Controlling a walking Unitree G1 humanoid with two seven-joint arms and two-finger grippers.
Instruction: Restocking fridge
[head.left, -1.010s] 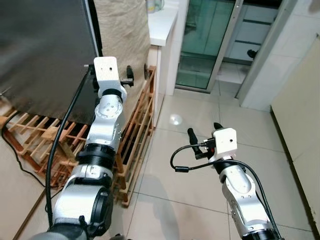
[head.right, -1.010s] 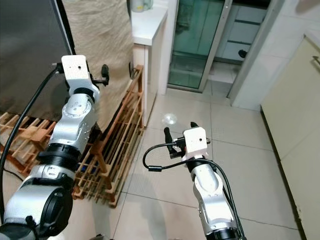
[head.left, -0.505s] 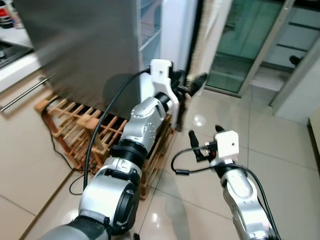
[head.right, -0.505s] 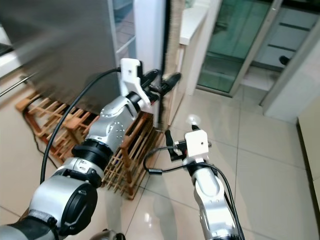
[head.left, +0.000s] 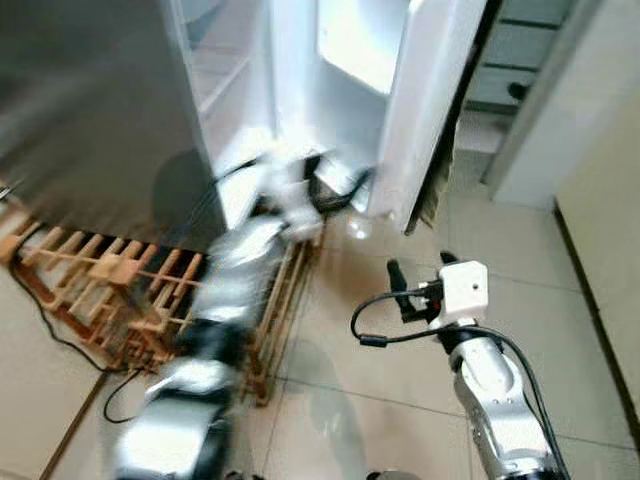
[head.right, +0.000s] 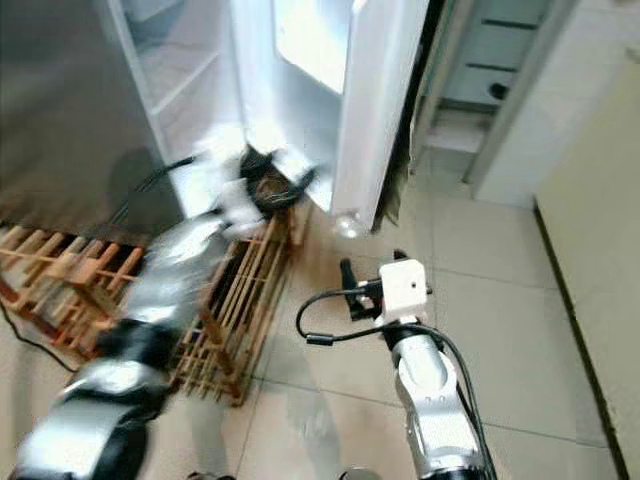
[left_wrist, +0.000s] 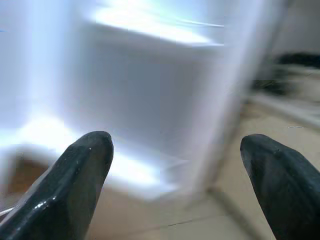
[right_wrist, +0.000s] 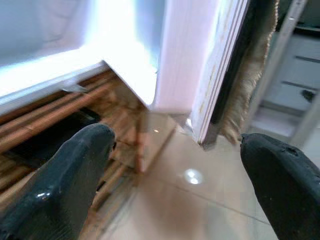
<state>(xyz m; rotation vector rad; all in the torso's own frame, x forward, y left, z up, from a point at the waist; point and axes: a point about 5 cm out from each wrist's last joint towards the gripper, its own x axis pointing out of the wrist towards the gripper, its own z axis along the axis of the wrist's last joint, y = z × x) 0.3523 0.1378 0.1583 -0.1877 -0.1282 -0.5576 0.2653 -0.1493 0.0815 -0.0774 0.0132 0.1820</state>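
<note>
The steel fridge (head.left: 90, 110) stands at the left with its white door (head.left: 420, 100) swung wide, and the lit white shelves (head.left: 235, 70) inside show. My left arm is blurred with motion. Its gripper (head.left: 335, 185) is low by the bottom of the fridge opening, near the door's lower edge. In the left wrist view that gripper (left_wrist: 175, 145) is open with nothing between its fingers, facing the white interior. My right gripper (head.left: 420, 266) hangs open over the tiled floor, right of the fridge, and holds nothing. In the right wrist view it (right_wrist: 177, 137) faces the door's bottom corner.
A wooden slatted rack (head.left: 110, 280) stands on the floor beneath the fridge, under my left arm, with a black cable (head.left: 40, 310) beside it. Behind the open door is a sliding door frame (head.left: 510, 70). A cream wall (head.left: 610, 200) bounds the right side.
The fridge door has swung from barely ajar to wide open. My left arm moved with it and is now blurred low by the opening. The camera view has also shifted.
</note>
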